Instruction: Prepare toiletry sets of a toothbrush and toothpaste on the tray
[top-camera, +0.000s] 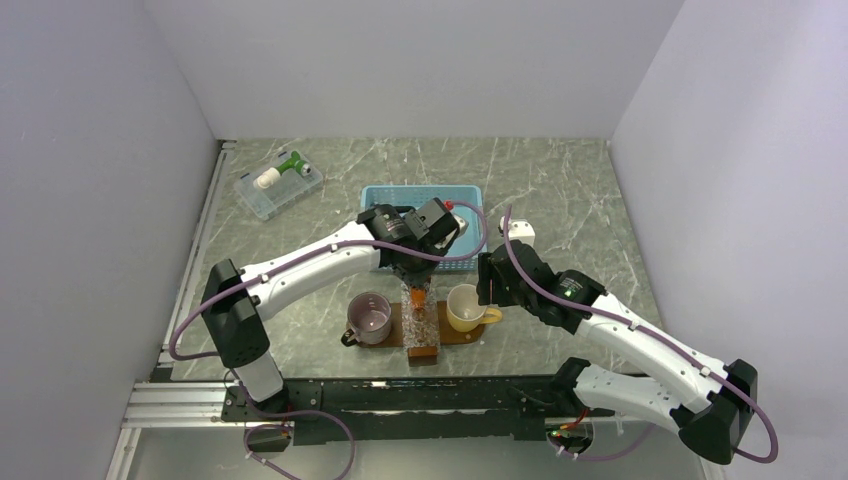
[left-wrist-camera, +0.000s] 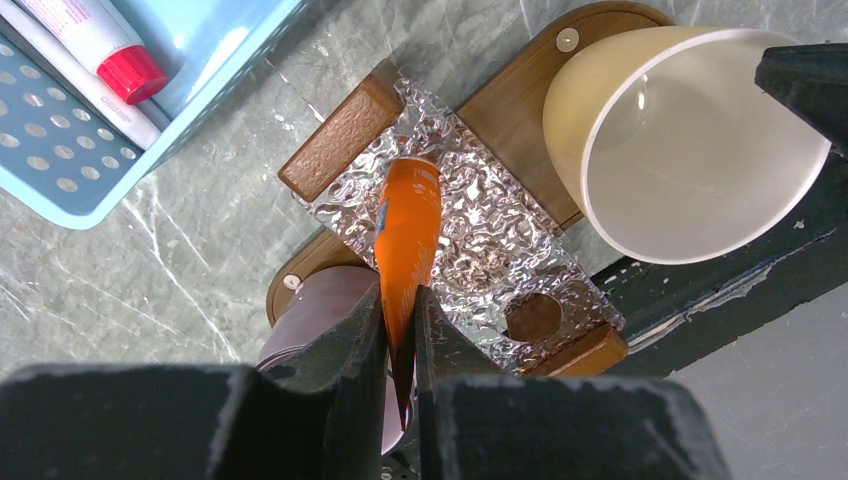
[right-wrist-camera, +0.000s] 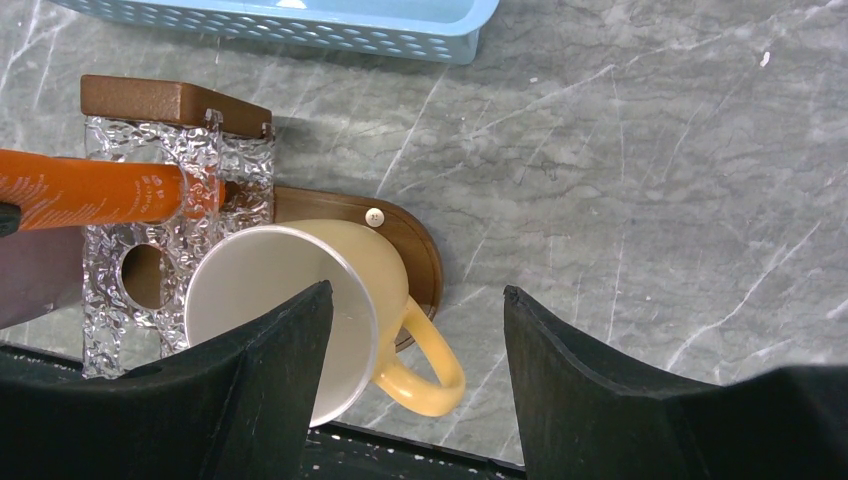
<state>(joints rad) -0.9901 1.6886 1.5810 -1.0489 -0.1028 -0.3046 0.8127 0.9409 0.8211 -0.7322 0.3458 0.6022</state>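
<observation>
Left gripper (left-wrist-camera: 400, 322): fingers clenched on the flat end of the toothpaste (left-wrist-camera: 408, 228), an orange tube held with its cap end slanting down toward a clear embossed holder (left-wrist-camera: 490, 240) with round holes. The holder lies across the middle of the tray (left-wrist-camera: 505, 110), a dark-brown board on the grey marbled counter (top-camera: 560, 200). A cream mug (left-wrist-camera: 680, 150) and a purple mug (top-camera: 369, 318) stand on the tray, one on each side of the holder. Right gripper (right-wrist-camera: 415, 298): fingers released and spread wide, above the cream mug's handle side, grasping nothing. A light-blue basket (left-wrist-camera: 60, 150) behind the tray contains a white red-capped tube (left-wrist-camera: 95, 35).
</observation>
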